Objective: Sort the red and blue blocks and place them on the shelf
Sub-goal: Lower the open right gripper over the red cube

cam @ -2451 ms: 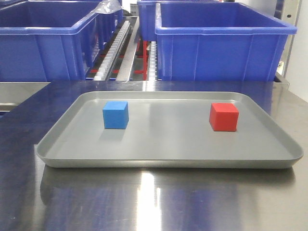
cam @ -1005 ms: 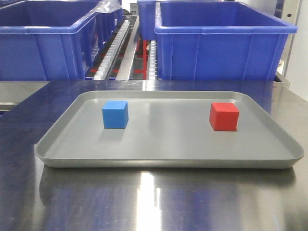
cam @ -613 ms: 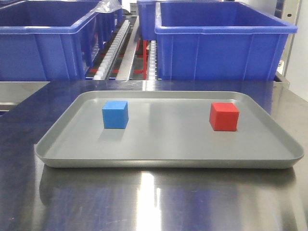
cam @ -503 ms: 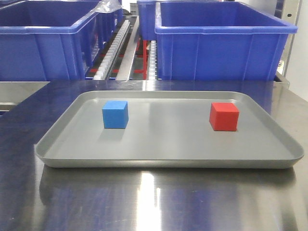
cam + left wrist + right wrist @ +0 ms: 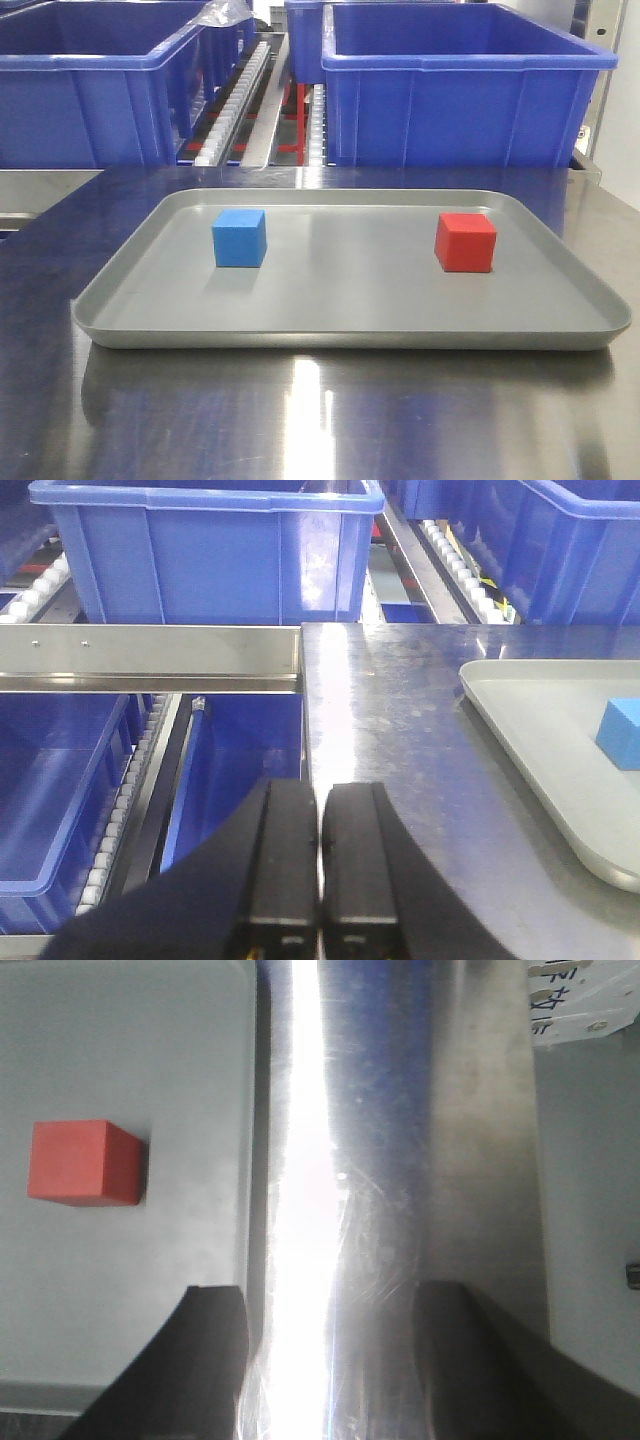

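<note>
The blue block (image 5: 239, 238) sits on the left of a shallow grey tray (image 5: 350, 335) and the red block (image 5: 465, 242) on its right, both untouched. The shelf (image 5: 240, 100) with white roller tracks rises behind the table. No gripper shows in the front view. My left gripper (image 5: 320, 792) is shut with nothing in it, hovering over the table's left edge, with the blue block (image 5: 620, 733) far to its right. My right gripper (image 5: 330, 1295) is open and empty above the tray's right rim (image 5: 250, 1160), with the red block (image 5: 85, 1163) off to its left.
Large blue bins (image 5: 460, 90) (image 5: 90, 90) stand on the shelf behind the tray. In the left wrist view a steel front rail (image 5: 150, 655) with small screws runs left of the steel table (image 5: 400, 730), with more blue bins (image 5: 210, 550) beyond and below it.
</note>
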Robot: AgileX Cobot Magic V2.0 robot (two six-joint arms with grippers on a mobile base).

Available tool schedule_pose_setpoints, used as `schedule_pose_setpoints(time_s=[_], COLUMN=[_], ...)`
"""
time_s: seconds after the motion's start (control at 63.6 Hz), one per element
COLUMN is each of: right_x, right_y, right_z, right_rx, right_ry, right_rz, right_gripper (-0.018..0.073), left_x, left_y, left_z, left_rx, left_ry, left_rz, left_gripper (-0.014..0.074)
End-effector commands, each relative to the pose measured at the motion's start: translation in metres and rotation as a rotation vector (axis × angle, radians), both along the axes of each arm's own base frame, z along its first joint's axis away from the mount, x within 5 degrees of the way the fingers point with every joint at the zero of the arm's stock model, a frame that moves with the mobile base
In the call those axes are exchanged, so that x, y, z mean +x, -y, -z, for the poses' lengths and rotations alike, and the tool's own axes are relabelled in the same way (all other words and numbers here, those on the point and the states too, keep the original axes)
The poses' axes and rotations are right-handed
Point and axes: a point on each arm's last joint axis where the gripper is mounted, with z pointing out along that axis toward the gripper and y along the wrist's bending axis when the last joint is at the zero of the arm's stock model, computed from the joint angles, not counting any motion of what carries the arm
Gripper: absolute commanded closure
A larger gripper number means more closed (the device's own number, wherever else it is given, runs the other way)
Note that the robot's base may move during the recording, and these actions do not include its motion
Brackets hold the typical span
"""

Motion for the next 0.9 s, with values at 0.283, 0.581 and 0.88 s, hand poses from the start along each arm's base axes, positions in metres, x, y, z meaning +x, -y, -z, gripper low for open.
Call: schedule_pose_setpoints(time_s=[0.283,0.581,0.88], right_x=[0.029,0.055,0.078], right_y=[-0.033,-0.063,-0.087], right_z=[-0.012,-0.009,-0.004], right_rx=[0.008,0.017,0.013], right_ry=[0.054,0.033,0.014], right_rz=[-0.112,-0.188,-0.236], right_gripper=[0.0078,0.0078,0.0078], left_x=[0.0,0.0,0.0], left_y=[0.002,0.002,0.002], left_z=[0.001,0.001,0.001], left_rx=[-0.011,-0.011,-0.011], left_ry=[0.073,0.073,0.073], left_rz=[0.021,0.021,0.021], left_gripper=[0.0472,0.0472,0.0472])
